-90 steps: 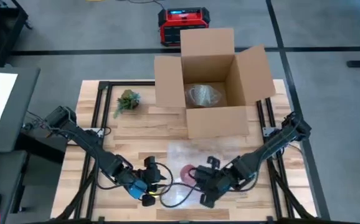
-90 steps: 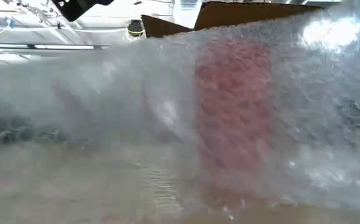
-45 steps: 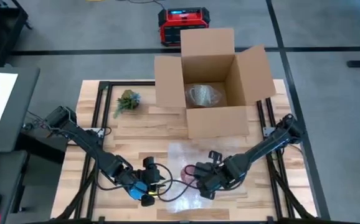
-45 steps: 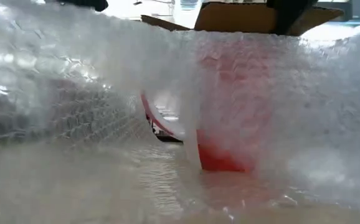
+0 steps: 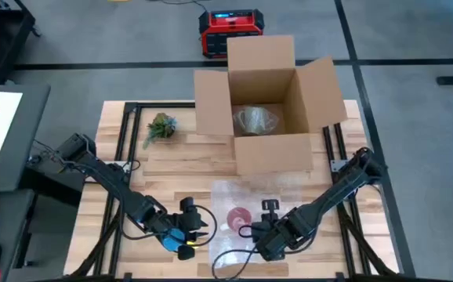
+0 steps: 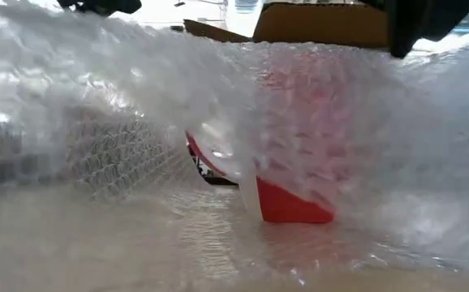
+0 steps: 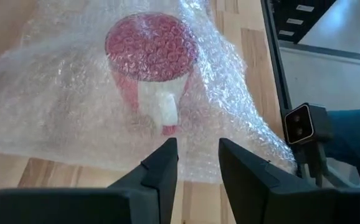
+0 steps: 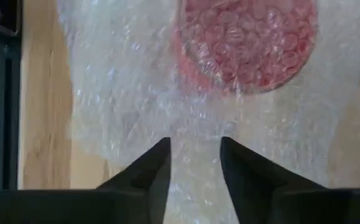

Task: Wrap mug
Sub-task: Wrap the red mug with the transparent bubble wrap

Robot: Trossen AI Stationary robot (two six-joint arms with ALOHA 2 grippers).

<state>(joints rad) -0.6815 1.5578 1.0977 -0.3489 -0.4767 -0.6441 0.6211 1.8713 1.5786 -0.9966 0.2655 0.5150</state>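
Observation:
A red mug (image 5: 238, 215) with white on its outside stands at the table's near middle under a sheet of clear bubble wrap (image 5: 234, 192). In the low view the wrap (image 6: 96, 122) drapes over the mug (image 6: 291, 203), whose base shows beneath the wrap's edge, slightly tilted. My right gripper (image 5: 251, 235) is just near-right of the mug, open above the wrap (image 8: 124, 93). My left gripper (image 5: 204, 229) hovers at the wrap's left near edge (image 7: 55, 106), open by a narrow gap (image 7: 198, 152), its fingers pointing at the mug (image 7: 152, 46). My right gripper holds nothing between its two fingers (image 8: 195, 146). The fingers slant down from above. Creases in the wrap run toward the fingers.
An open cardboard box (image 5: 266, 149) holding a wrapped clear item (image 5: 254, 119) stands at the far middle. A small green plant (image 5: 160, 125) lies at the far left. The low camera on its stand (image 7: 304, 121) sits at the table's near edge. Bare wood lies left of the wrap.
My right gripper has gone a little toward the far edge, then back toward the near edge. The wrap, which stood up in front of the low camera, has come down over the mug; the mug's red base now shows, slightly tipped.

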